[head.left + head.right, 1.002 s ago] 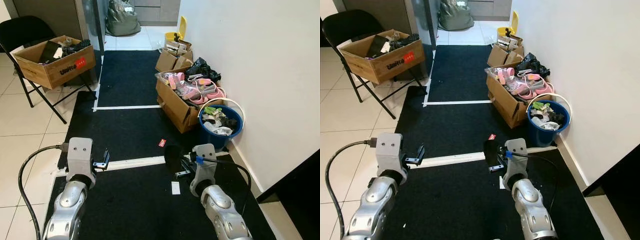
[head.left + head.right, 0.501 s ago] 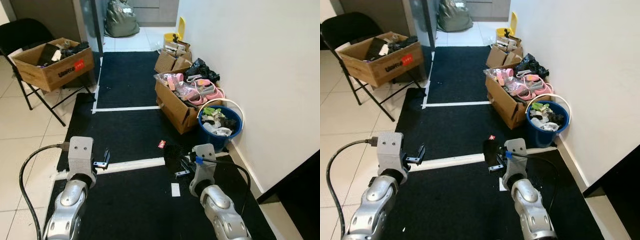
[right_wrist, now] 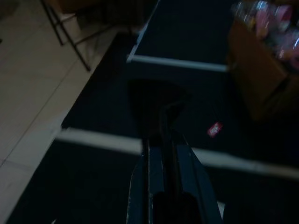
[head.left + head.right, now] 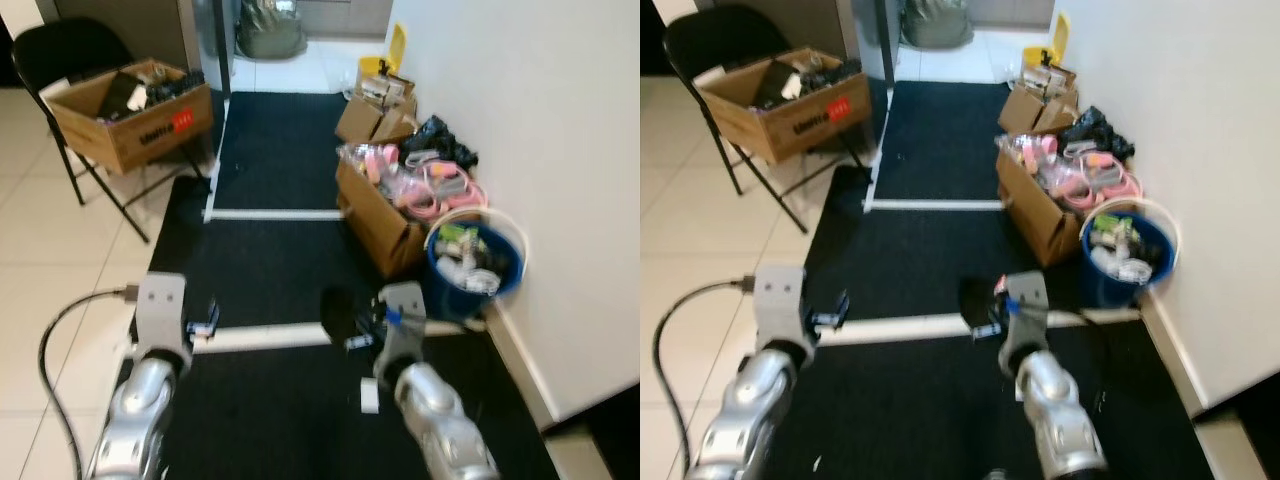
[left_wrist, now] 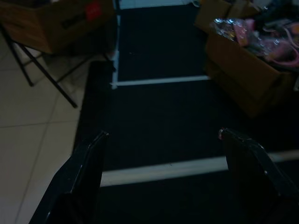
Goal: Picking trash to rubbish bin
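A blue rubbish bucket (image 4: 505, 283), full of scraps, stands on the black mat by the right wall. My right gripper (image 4: 352, 322) is low over the mat just left of it, shut on a flat black piece of trash (image 3: 154, 100) that sticks out past its fingertips. A small red scrap (image 3: 214, 129) lies on the mat beside that piece. A white scrap (image 4: 370, 395) lies on the mat by my right forearm. My left gripper (image 4: 205, 322) hangs open over the white tape line, its fingers (image 5: 84, 172) wide apart and holding nothing.
An open cardboard box (image 4: 385, 215) of pink items stands next to the bucket, with smaller boxes (image 4: 372, 115) behind it. Another box (image 4: 130, 110) sits on a black folding chair at the far left. Tiled floor borders the mat (image 4: 270, 260) on the left.
The whole picture has shifted to the right and blurred, so the camera has moved. Both grippers keep the same pose and state.
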{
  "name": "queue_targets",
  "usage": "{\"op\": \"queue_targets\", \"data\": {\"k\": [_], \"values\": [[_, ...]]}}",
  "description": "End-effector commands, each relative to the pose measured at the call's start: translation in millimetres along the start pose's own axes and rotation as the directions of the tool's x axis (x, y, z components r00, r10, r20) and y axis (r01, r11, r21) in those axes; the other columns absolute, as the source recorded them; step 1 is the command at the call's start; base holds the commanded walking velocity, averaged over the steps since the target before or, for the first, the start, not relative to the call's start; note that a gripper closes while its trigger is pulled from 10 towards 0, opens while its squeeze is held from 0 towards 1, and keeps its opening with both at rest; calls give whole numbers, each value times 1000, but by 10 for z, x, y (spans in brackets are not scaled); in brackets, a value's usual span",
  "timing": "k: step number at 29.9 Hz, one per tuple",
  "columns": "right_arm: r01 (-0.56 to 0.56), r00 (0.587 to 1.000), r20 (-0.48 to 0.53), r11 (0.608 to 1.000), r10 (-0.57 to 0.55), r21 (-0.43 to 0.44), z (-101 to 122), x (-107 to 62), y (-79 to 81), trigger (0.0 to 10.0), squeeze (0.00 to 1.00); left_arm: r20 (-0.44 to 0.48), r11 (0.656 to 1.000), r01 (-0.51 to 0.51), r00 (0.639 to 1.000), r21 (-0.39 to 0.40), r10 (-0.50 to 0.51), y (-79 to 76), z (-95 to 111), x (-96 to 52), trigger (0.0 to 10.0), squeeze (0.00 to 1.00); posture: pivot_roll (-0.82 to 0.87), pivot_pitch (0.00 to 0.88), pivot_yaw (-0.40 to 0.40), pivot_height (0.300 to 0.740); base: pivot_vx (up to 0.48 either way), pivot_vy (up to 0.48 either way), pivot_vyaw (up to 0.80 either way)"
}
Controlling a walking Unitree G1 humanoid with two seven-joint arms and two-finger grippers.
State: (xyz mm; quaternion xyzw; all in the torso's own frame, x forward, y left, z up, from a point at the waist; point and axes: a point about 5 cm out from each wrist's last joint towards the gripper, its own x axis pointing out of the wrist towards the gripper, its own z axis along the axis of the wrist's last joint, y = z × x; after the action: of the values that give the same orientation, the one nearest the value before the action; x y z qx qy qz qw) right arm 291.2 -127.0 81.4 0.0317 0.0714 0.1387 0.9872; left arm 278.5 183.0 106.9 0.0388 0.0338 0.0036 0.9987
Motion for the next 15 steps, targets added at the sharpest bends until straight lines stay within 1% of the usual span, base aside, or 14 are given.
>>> {"op": "queue_targets", "data": {"k": [1, 3, 5, 10, 15], "values": [[-8, 1000, -13, 1000, 9, 19, -61, -9, 55, 10000, 0, -50, 1000, -4, 999, 10, 4, 34, -99, -41, 10000, 0, -45, 109, -26, 740, 281, 0, 0], [-6, 1000, -5, 1000, 6, 21, -47, -3, 53, 10000, 0, -55, 999, 8, 998, 31, -6, 21, -103, -34, 10000, 0, -43, 105, -27, 740, 285, 0, 0], [-10, 1000, -3, 1000, 10, 17, -47, -3, 55, 10000, 0, -54, 1000, 0, 999, 19, 1, 17, -105, -32, 10000, 0, -46, 103, -20, 740, 285, 0, 0], [-4, 1000, 1, 1000, 4, 21, -42, -4, 48, 10000, 0, -50, 1000, 15, 999, 21, -14, -13, -94, -18, 10000, 0, -46, 105, -24, 740, 284, 0, 0], [-1, 1000, 0, 1000, 1, 19, -54, -3, 49, 10000, 0, -50, 1000, 13, 999, 19, -12, -10, -90, -7, 10000, 0, -47, 105, -19, 740, 284, 0, 0]]}}
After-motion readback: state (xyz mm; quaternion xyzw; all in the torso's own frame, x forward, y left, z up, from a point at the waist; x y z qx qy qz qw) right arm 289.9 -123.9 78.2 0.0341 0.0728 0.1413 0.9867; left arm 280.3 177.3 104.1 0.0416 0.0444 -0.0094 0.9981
